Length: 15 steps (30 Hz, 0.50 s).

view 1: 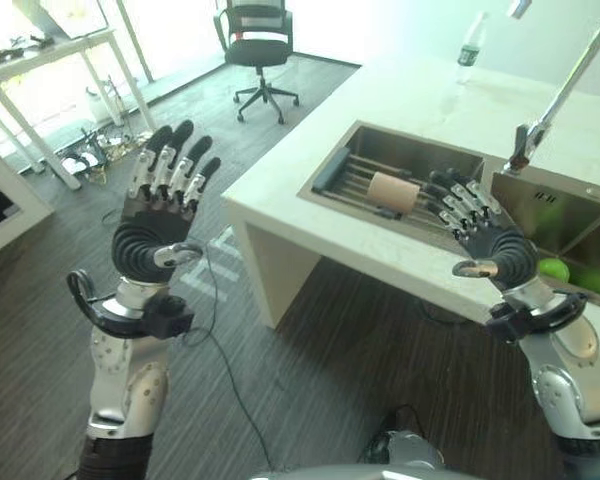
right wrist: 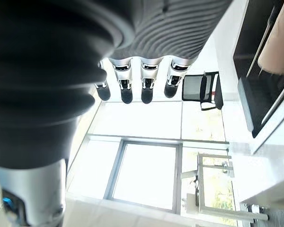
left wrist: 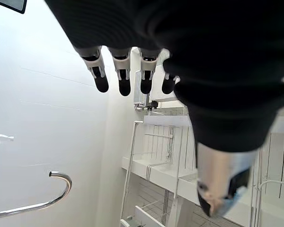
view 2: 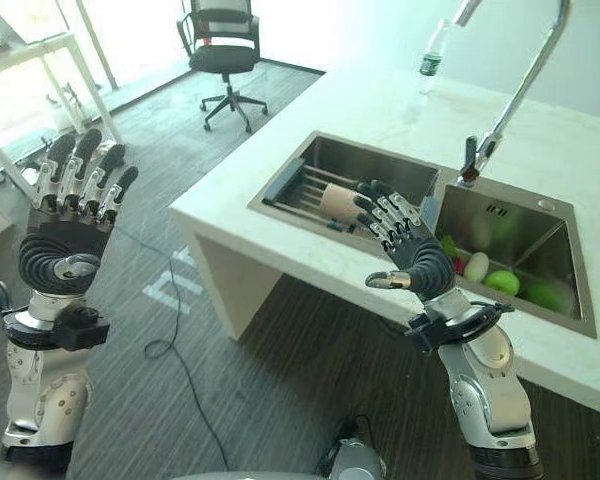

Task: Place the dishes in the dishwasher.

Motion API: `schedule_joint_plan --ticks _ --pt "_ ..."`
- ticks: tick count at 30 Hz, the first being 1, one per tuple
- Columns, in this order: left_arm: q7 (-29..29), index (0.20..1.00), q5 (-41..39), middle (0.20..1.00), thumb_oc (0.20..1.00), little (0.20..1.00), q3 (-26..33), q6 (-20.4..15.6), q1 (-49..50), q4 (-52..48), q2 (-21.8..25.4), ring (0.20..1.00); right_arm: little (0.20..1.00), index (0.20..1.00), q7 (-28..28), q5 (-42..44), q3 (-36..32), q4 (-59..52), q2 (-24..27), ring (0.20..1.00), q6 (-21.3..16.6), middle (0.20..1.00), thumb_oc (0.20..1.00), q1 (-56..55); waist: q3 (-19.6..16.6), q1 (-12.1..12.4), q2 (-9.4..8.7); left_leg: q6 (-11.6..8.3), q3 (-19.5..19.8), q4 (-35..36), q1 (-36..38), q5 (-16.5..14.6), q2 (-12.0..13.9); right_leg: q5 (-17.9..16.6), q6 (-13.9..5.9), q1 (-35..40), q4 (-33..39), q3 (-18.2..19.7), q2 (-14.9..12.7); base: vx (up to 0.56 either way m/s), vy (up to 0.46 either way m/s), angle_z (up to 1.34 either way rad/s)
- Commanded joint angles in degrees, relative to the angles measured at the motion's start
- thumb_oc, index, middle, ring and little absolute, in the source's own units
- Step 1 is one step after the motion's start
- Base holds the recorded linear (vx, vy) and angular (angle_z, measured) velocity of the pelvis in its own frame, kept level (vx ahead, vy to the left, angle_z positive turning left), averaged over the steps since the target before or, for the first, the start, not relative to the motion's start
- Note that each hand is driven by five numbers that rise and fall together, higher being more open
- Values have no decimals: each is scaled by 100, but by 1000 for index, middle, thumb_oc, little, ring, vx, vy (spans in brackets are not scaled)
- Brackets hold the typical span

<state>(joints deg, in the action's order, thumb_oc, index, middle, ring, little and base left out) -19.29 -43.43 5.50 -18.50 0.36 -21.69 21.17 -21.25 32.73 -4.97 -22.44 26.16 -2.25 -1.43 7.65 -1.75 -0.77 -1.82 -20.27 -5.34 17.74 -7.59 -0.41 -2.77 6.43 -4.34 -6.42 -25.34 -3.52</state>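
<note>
nothing is loaded yet. the tan cup [view 1: 393, 192] lies on the sink rack [view 2: 302, 188]. left hand [view 1: 158, 215] and right hand [view 2: 410, 255] hover spread, holding nothing.

Sink [view 2: 310, 160]: set in tabletop [view 2: 380, 110].
Cup [view 1: 393, 192]: on rack [view 1: 355, 180] in sink.
Bottle [view 2: 432, 50]: behind sink.
Chair [view 1: 258, 45]: left, beyond tabletop.

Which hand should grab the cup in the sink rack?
Right. The right hand is open beside the beige cup lying on the sink rack; the left hand hangs over the floor.
</note>
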Motion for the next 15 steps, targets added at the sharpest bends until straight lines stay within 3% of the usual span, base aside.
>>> schedule_joint_plan --ticks 1,3,5,6,7,8,9,11,15 --pt "-45 1000 -194 1000 1000 1000 126 -128 113 -206 234 1000 1000 1000 163 238 -224 -157 133 1000 -465 1000 1000 88 31 -6 -151 -202 139 -663 -857 399 622 157 -1099 896 749 276 -393 178 -379 -49" --pt "-116 1000 -212 1000 1000 1000 86 -126 142 -244 126 1000 1000 1000 202 233 -278 -178 229 1000 -539 1000 1000 108 104 -18 -177 -488 230 -2017 -1396 644 897 194 -906 1027 891 420 -301 130 -272 -60" --pt "-170 1000 -112 1000 1000 1000 50 -164 205 -236 37 1000 1000 1000 218 185 -289 -199 277 1000 -583 1000 1000 157 186 -12 -186 -534 500 -2462 -1802 759 922 176 -851 1102 977 631 -296 156 -31 -66" --pt "-130 1000 -160 1000 1000 1000 40 -149 215 -220 37 1000 1000 1000 269 152 -285 -196 302 1000 -541 1000 1000 241 221 -14 -178 -447 464 -2093 -1816 631 966 169 -886 1162 1023 724 -312 299 228 -62" --pt "-136 1000 -279 1000 1000 1000 33 -125 239 -210 62 1000 1000 1000 334 177 -300 -199 323 1000 -445 1000 1000 291 209 -14 -110 -408 383 -924 -1597 704 1083 174 -983 1207 1060 832 -317 336 326 -98" --pt "-154 1000 -326 1000 1000 1000 29 -110 248 -207 75 1000 1000 1000 342 155 -315 -194 326 1000 -425 1000 1000 278 193 -31 -57 -447 394 -358 -1502 797 1171 205 -1035 1244 1079 884 -304 461 479 -101" --pt "-142 1000 -350 1000 1000 1000 8 -181 287 -165 98 1000 1000 1000 226 156 -362 -220 327 1000 -421 1000 1000 178 146 -9 47 -625 700 883 -1344 1346 1314 293 -1140 1359 1128 1114 -304 400 431 -108" --pt "-103 1000 -405 1000 1000 1000 -3 -219 325 -144 58 1000 1000 1000 163 132 -394 -254 358 1000 -421 1000 1000 123 108 69 90 -703 1343 1030 -1528 1614 1435 380 -1179 1471 1137 1418 -358 376 433 -70" --pt "-74 1000 -485 1000 1000 1000 129 -108 277 -90 102 1000 1000 1000 268 219 -451 -287 444 1000 -423 1000 1000 82 54 81 73 -645 1159 1012 -1296 1132 1296 336 -1561 1526 1107 1211 -876 236 374 -96"
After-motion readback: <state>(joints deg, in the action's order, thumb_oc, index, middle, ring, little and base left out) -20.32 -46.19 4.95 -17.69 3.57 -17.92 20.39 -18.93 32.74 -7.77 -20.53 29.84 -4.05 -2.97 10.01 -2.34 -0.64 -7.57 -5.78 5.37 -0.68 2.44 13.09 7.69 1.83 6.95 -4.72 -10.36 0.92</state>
